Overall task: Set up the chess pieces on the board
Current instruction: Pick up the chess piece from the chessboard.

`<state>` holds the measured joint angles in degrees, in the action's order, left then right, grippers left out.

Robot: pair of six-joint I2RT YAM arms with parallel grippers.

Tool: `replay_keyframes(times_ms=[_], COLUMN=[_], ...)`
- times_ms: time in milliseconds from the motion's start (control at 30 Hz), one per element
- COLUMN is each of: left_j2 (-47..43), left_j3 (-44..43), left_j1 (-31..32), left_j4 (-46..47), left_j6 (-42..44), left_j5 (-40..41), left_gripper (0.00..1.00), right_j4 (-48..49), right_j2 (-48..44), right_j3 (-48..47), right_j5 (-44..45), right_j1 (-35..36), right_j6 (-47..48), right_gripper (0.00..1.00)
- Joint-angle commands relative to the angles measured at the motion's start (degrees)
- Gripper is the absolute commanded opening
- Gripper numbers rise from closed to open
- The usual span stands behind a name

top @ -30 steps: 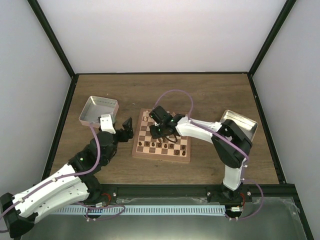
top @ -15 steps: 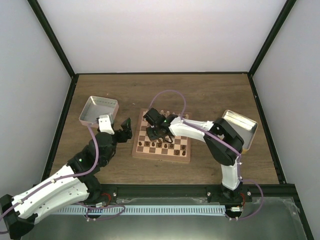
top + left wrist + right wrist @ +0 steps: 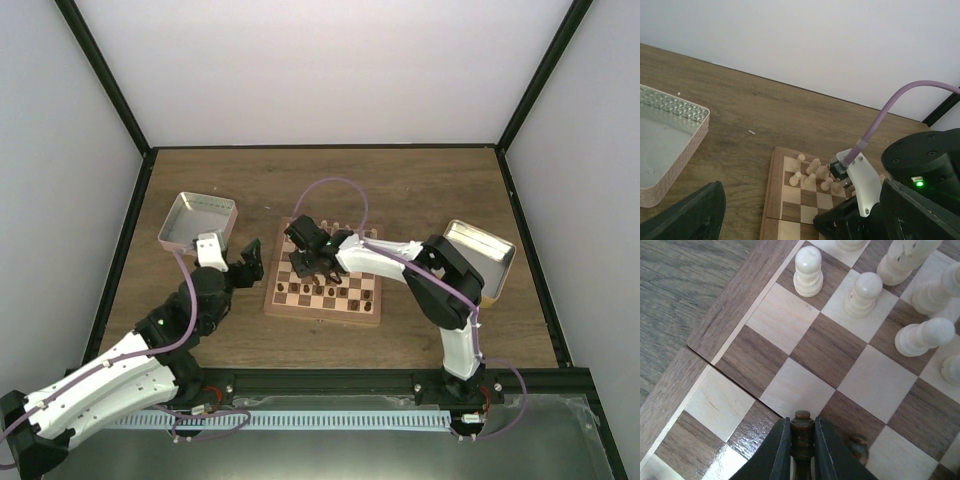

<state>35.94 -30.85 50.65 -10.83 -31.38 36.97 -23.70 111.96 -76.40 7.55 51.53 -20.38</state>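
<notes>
Dark chess piece (image 3: pixel 801 432) clamped upright in right gripper (image 3: pixel 802 423), low over board (image 3: pixel 729 307) near its edge; left gripper (image 3: pixel 249 259) spread wide beside board.

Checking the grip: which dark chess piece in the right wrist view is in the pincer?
The dark piece whose knob pokes up between the right pincer's shut fingers; the other dark piece stands free beside them.
</notes>
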Motion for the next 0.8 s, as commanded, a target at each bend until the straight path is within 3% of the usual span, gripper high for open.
replay_keyframes(times_ms=[0,233,433,767], left_j2=[0.2,2.7,7.1,13.2], left_j3=[1.8,4.9,6.4,9.0], left_j1=[-0.3,-0.4,-0.9,-4.1], left_j4=[0.6,5.1,9.1,17.5], left_j6=[-2.4,-6.4,-9.5,-11.7], left_j5=[-1.1,-6.8,-13.4,-24.8], left_gripper=[0.86,0.85,0.78,0.74], right_j4=[7.2,15.9,21.5,27.2], right_j2=[-3.7,-9.4,-14.4,-19.3], right_j3=[2.5,8.4,12.7,15.9], right_j5=[0.0,0.0,-0.4,-8.1], right_j1=[0.2,0.2,0.1,-1.9], right_j6=[0.5,-1.2,-3.6,-12.3], right_gripper=[0.06,0.06,0.06,0.07])
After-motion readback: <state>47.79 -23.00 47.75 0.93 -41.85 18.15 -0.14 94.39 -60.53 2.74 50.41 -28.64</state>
